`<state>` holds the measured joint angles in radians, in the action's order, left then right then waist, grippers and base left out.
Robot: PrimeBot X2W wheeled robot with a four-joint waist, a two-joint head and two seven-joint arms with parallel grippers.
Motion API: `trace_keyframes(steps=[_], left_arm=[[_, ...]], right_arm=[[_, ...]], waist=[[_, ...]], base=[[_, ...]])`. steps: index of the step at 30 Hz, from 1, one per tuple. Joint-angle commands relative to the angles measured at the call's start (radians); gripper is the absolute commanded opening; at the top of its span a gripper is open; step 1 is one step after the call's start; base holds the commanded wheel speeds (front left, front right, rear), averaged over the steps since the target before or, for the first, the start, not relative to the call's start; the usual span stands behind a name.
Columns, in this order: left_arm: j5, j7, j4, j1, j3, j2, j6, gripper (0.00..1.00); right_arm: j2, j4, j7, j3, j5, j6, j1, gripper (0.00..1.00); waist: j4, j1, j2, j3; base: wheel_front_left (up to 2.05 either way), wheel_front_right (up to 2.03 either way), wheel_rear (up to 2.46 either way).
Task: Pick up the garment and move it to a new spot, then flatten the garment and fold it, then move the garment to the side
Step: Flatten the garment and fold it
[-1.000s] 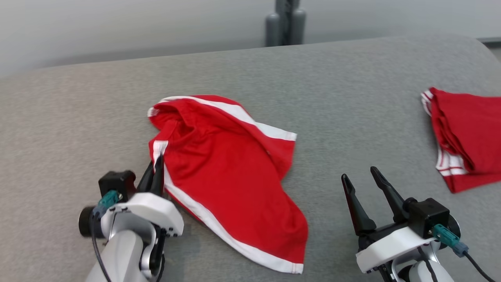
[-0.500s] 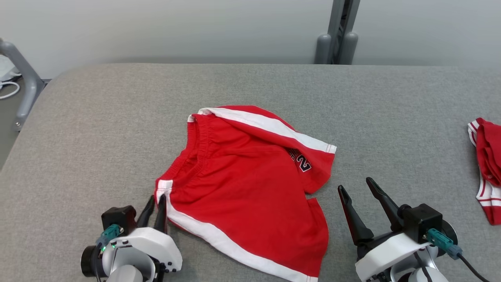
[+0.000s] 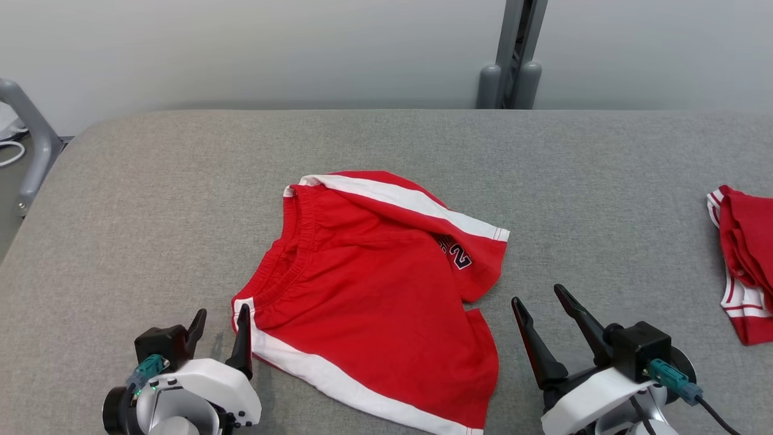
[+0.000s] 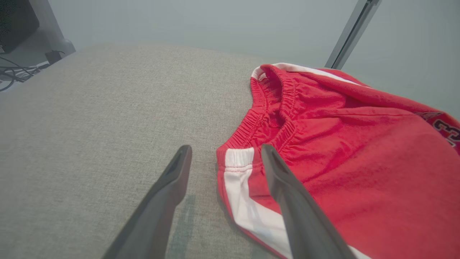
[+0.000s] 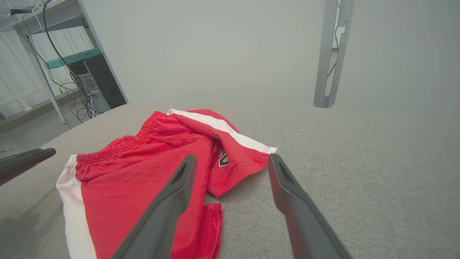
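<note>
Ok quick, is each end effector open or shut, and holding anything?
Left end effector: open, holding nothing, beside the red shorts.
Right end effector: open, holding nothing.

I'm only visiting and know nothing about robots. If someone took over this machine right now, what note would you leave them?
Left gripper: open, at the white-striped waistband corner of the red shorts, holding nothing.
Right gripper: open, over bare surface near the shorts' leg hems, holding nothing.
Things: the shorts lie rumpled in the middle of the grey padded table, one leg folded over. Another red garment lies at the robot's far right.
Done: the shorts appear set down.
Left: flatten, fold, move aside.
</note>
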<state>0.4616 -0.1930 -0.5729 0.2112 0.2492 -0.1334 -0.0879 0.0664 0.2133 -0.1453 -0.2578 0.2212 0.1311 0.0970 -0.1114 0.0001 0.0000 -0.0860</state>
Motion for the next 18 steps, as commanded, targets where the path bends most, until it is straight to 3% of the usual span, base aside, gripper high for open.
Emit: trace_keyframes(steps=[1,14,15,16,18], left_arm=[[0.005,0.004,-0.002,0.000,-0.001,-0.007,0.001,1.00],[0.013,0.066,-0.088,0.068,0.001,-0.052,0.007,1.00],[0.018,0.065,-0.095,0.071,0.000,-0.052,0.009,0.65],[0.021,0.068,-0.103,0.073,-0.001,-0.052,0.014,0.00],[0.029,0.071,-0.117,0.075,-0.004,-0.054,0.019,0.00]], right_arm=[[0.005,0.003,-0.002,0.002,0.008,-0.001,-0.004,1.00],[0.000,0.018,0.011,-0.019,0.019,-0.001,-0.008,1.00],[0.000,0.020,0.012,-0.021,0.018,-0.001,-0.010,1.00],[0.000,0.021,0.012,-0.022,0.022,-0.001,-0.012,1.00],[-0.001,0.024,0.021,-0.030,0.037,-0.001,-0.021,1.00]], waist=[[0.010,-0.0001,0.0000,0.000],[0.075,-0.0001,0.0000,-0.037],[0.079,-0.0001,0.0000,-0.038],[0.084,-0.0001,0.0000,-0.037],[0.093,-0.0001,0.0000,-0.035]], base=[[0.00,0.00,0.00],[0.00,0.00,0.00],[0.00,0.00,0.00],[0.00,0.00,0.00],[0.00,0.00,0.00]])
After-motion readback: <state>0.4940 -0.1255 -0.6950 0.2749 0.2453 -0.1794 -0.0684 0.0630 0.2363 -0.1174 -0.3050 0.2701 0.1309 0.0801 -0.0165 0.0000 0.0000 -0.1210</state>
